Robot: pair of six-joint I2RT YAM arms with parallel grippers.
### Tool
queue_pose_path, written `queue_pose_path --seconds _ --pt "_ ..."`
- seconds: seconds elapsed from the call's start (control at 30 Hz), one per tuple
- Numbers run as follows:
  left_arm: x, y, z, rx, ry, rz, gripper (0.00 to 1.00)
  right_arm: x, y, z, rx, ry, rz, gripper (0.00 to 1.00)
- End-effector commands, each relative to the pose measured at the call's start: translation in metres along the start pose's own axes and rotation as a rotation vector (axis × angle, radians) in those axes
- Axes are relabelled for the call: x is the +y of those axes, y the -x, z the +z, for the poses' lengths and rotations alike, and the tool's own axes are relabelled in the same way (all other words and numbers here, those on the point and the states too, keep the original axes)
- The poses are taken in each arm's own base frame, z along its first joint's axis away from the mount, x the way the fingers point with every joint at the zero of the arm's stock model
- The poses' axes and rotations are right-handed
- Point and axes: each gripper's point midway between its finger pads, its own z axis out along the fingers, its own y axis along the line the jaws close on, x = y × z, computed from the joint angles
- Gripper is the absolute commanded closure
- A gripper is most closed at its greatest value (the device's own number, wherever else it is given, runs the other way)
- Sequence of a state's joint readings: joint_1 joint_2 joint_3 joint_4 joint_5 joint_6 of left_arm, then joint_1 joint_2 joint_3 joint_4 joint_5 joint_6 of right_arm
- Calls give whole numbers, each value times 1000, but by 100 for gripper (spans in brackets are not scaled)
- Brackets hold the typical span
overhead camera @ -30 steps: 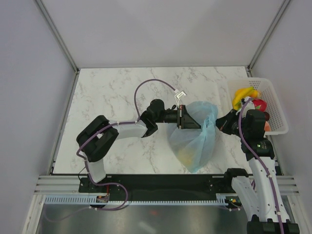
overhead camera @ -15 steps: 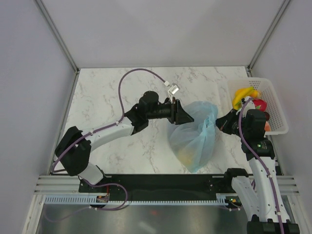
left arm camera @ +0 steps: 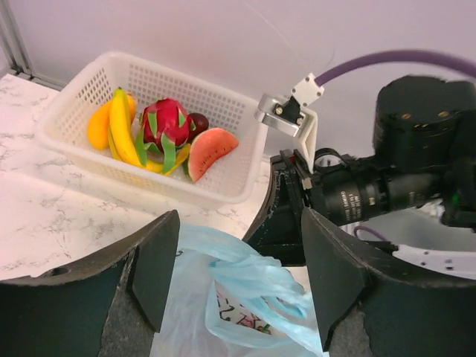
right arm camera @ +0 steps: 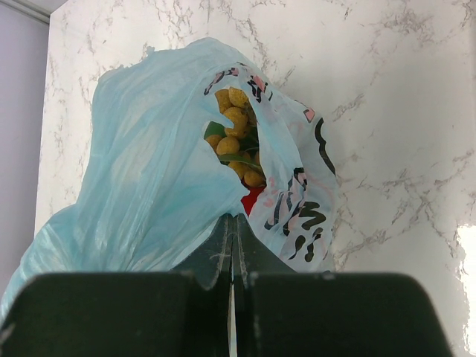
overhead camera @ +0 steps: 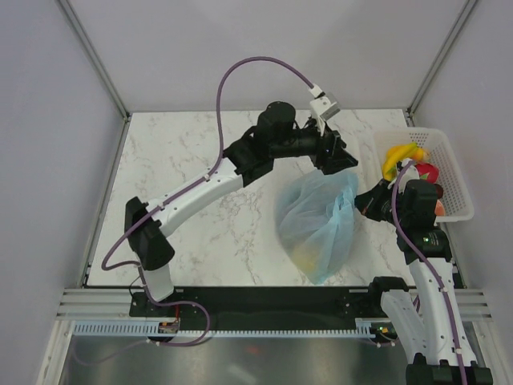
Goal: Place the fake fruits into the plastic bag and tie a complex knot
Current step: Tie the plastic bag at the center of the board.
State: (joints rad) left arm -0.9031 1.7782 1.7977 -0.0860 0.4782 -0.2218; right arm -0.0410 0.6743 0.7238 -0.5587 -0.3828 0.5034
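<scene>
Two hands work over the marble tabletop (overhead camera: 184, 160). The left hand (overhead camera: 335, 154) hovers with its fingers spread wide, holding nothing. Just below it lies the thin translucent light-blue plastic bag (overhead camera: 321, 220). Beyond it stands the white mesh plastic basket (left arm camera: 223, 111), holding yellow toy bananas (left arm camera: 123, 130), a pink-red dragon fruit (left arm camera: 165, 125), an orange-red slice (left arm camera: 210, 149) and a dark ball (left arm camera: 198, 121). The right hand (right arm camera: 232, 242) is pinched shut on the bag's blue film. Ahead of its fingers, the bag's mouth shows a tan round cluster (right arm camera: 234, 126) inside.
</scene>
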Motion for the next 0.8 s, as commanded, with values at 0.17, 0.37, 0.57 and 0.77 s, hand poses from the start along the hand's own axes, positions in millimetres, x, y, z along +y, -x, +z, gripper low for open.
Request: queue_pose_path --seconds 0.17,0.37,0.57,0.77 --pt "11 -50 44 171 13 149 31 7 12 -5 -38 10 -26 100" --pt "16 -66 62 205 14 216 32 7 10 -5 -34 11 -26 100" --pt "14 -69 71 229 11 283 35 5 9 -4 -33 11 -27 100" --pt "2 -94 69 322 -79 317 58 5 9 -3 -29 11 -26 100"
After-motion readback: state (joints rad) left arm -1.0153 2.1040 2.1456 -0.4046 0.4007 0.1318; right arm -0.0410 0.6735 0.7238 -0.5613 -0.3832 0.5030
